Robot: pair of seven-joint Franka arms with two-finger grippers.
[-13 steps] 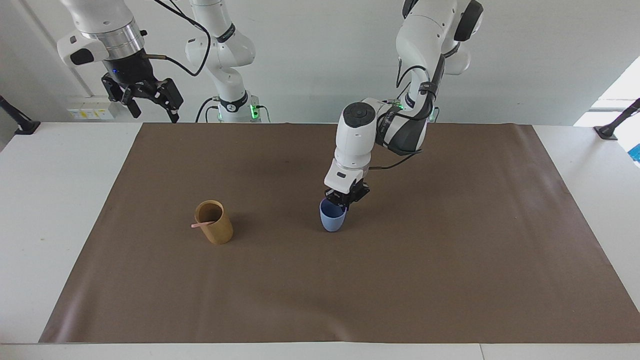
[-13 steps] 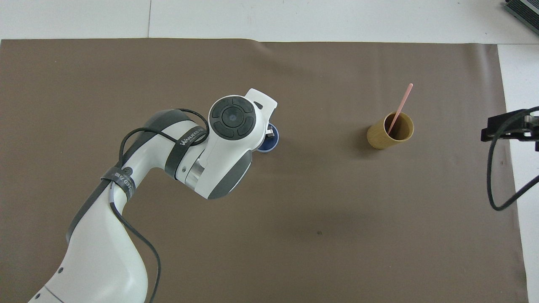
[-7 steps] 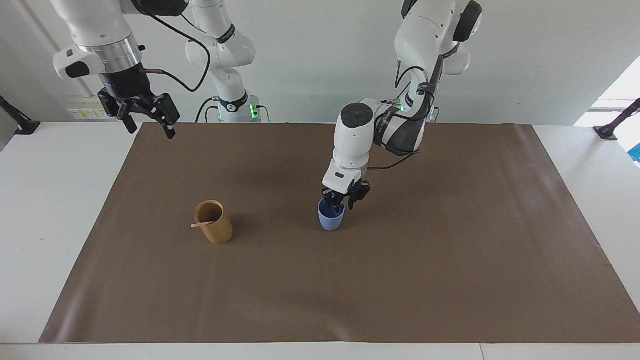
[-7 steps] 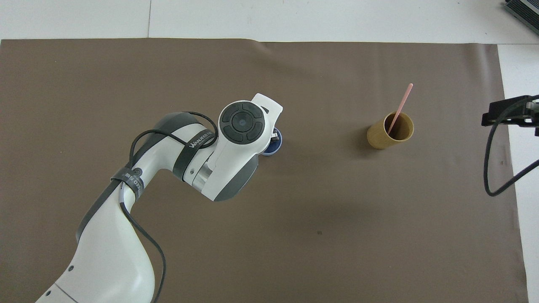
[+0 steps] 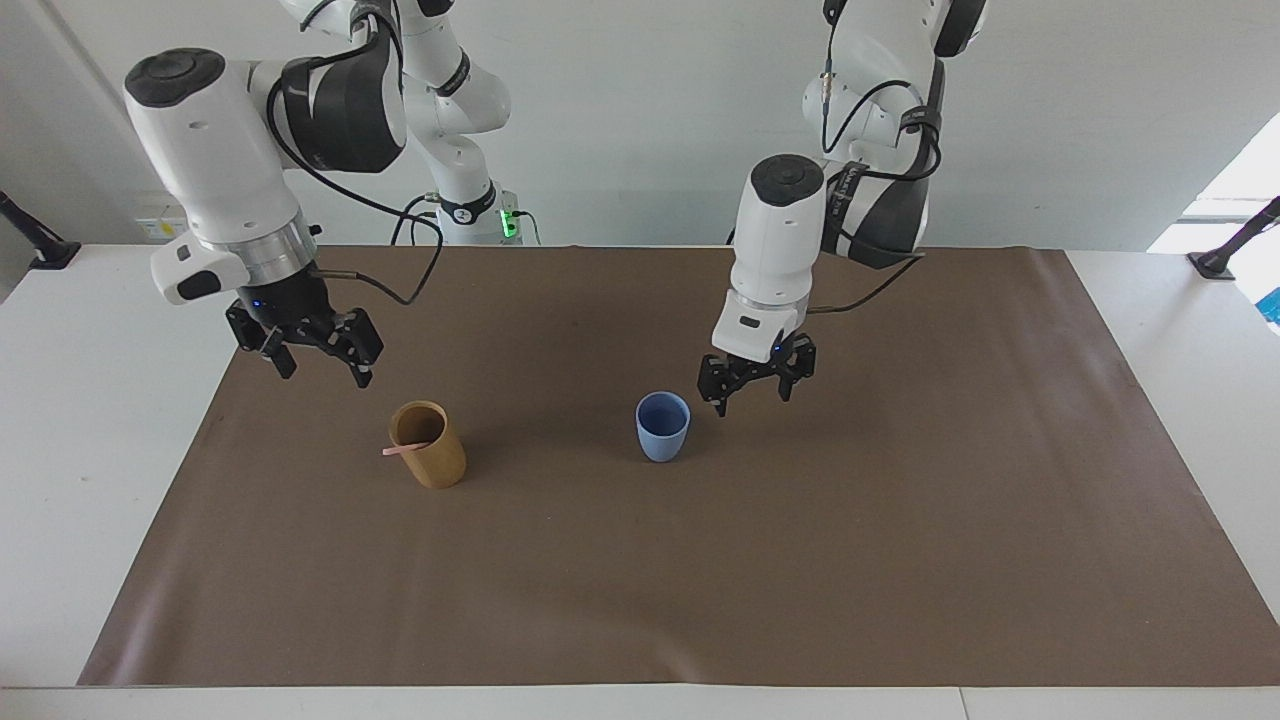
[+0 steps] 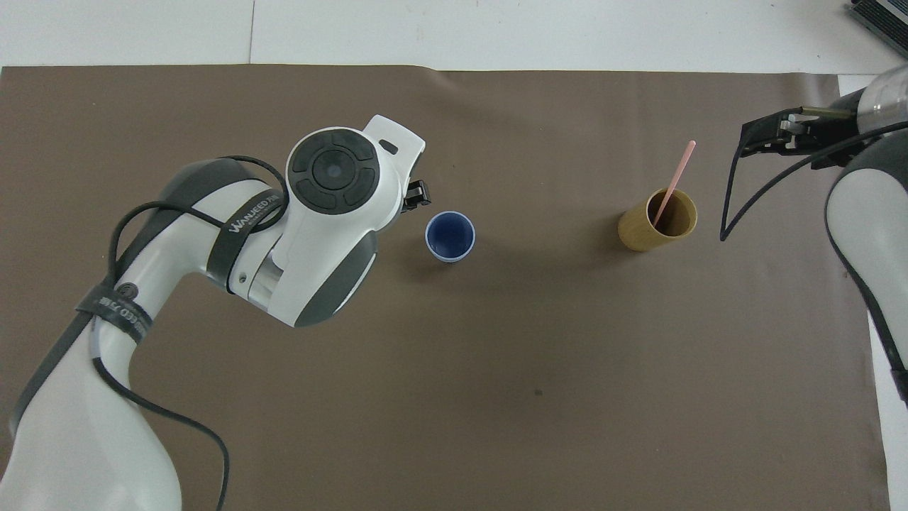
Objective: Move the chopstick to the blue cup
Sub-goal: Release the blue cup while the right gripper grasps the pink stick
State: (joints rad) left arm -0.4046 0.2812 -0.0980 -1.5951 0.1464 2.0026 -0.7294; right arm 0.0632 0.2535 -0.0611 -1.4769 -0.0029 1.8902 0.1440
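The chopstick (image 5: 404, 449) (image 6: 674, 183) stands slanted inside a tan holder (image 5: 430, 447) (image 6: 657, 221), its lower end down in the holder and its upper end leaning over the rim on the side away from the robots. The holder stands upright on a brown mat (image 5: 900, 520) (image 6: 496, 397) that covers most of the white bench (image 5: 90, 400) (image 6: 567, 28), toward the right arm's end. The blue cup (image 5: 662, 427) (image 6: 450, 236) stands upright on the mat near the middle, well apart from the holder, with nothing in it.

The left gripper (image 5: 757, 385) (image 6: 418, 195) hangs in the air just beside the cup, toward the left arm's end, its fingers (image 5: 722, 391) apart and holding nothing; it does not touch the cup. The right gripper (image 5: 315, 366) (image 6: 762, 135) hangs over the mat's edge at the right arm's end, near the holder and above it, its fingers (image 5: 361, 375) apart and empty too.
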